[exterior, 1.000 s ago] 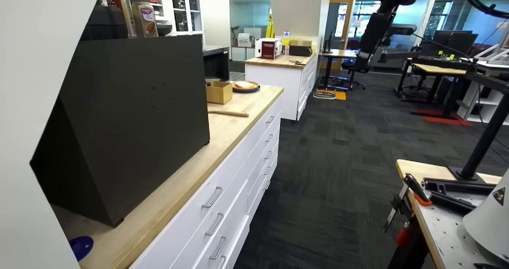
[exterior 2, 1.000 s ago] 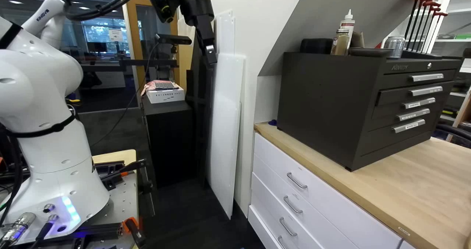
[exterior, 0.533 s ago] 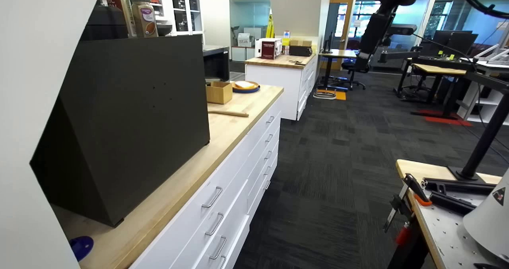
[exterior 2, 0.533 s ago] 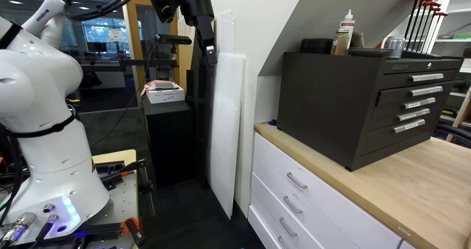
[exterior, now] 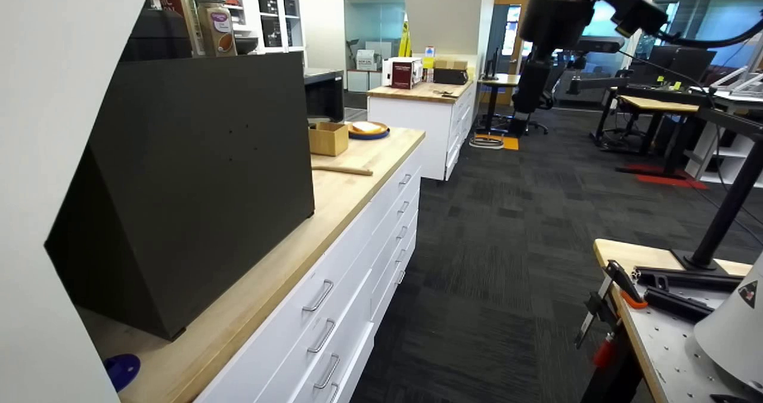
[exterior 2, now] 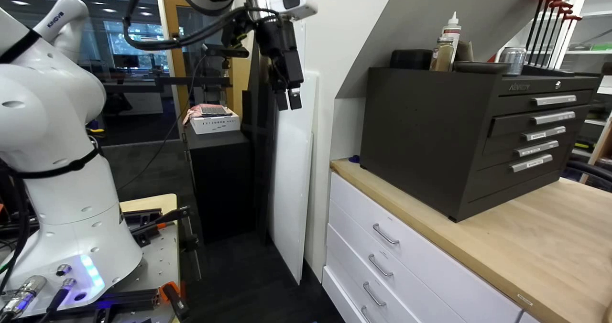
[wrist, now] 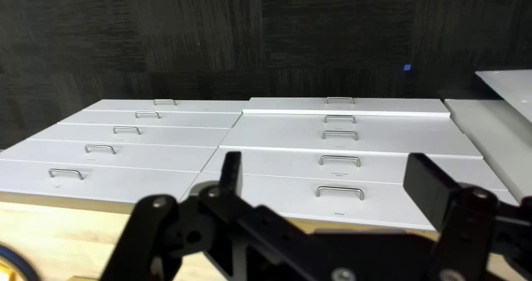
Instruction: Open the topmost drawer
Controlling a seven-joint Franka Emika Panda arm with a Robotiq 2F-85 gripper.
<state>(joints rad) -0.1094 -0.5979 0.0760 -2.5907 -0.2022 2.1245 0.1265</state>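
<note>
You're on the approach, I'd judge: top drawer (wrist: 299, 202), lower ctr of wrist view, looks shut, & its handle (wrist: 340, 188) shows btwn your jaws but well beyond them, no contact. Claw (wrist: 326, 173) is spread wide, nothing held. Next move prob. calls for coming down & fwd to that handle; jaws line up lengthwise w/ it, so you may need a roll to pinch it, then close & pull straight out. Don't grab the 2nd handle (wrist: 340, 158) just above it in wrist view, looks v. similar. Pose: in an exterior view arm (exterior 2: 52, 113) stands at left, claw at upper ctr, aimed down w/ slight tilt to lower right, well apart from top drawer.
</note>
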